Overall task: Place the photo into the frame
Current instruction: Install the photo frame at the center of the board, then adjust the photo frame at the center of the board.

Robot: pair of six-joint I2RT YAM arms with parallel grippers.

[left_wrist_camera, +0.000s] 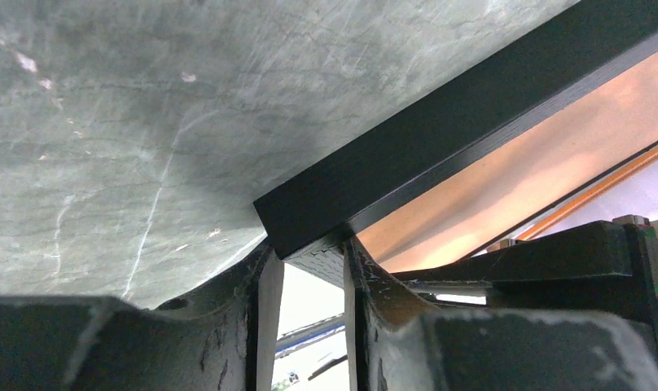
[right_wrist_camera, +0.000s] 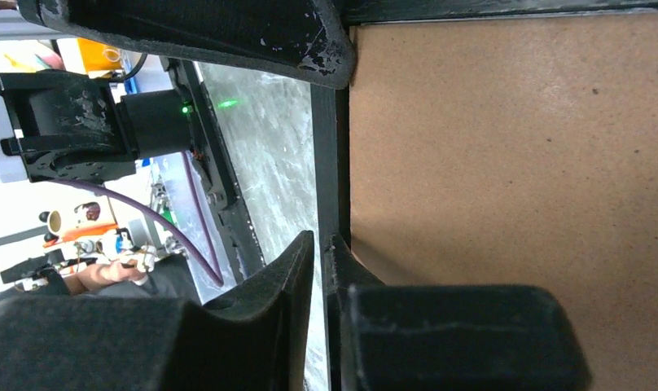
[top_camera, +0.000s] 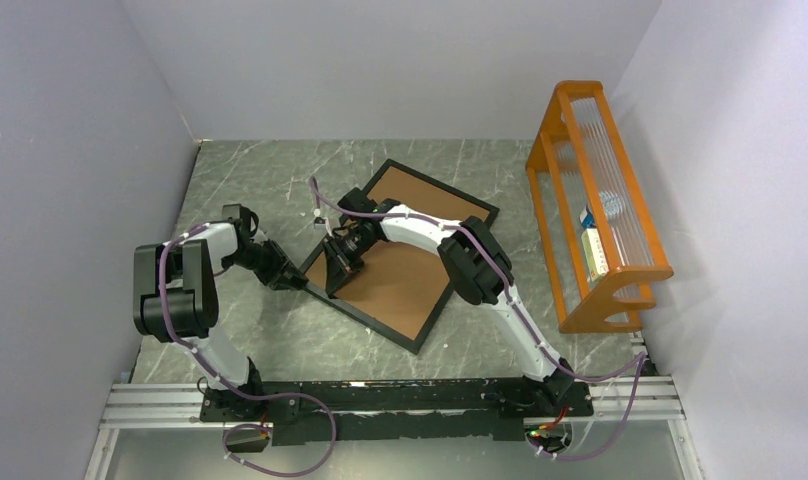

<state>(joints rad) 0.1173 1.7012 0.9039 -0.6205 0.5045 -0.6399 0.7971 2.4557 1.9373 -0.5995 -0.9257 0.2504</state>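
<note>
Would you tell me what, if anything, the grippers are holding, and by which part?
The left gripper pinches the frame by its corner. The right gripper straddles a side rail; a firm grip cannot be told.

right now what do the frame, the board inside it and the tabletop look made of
The frame: matte black, faint grain, probably painted wood. The board: dull brown, fibrous speckle, likely cardboard or hardboard. The tabletop: grey-green with white veins, marble look, maybe laminate.

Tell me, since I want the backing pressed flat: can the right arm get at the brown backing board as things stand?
Probably yes. The right gripper hangs over one rail of the frame, right beside the brown backing board, and nothing but its own arm crosses the board.
</note>
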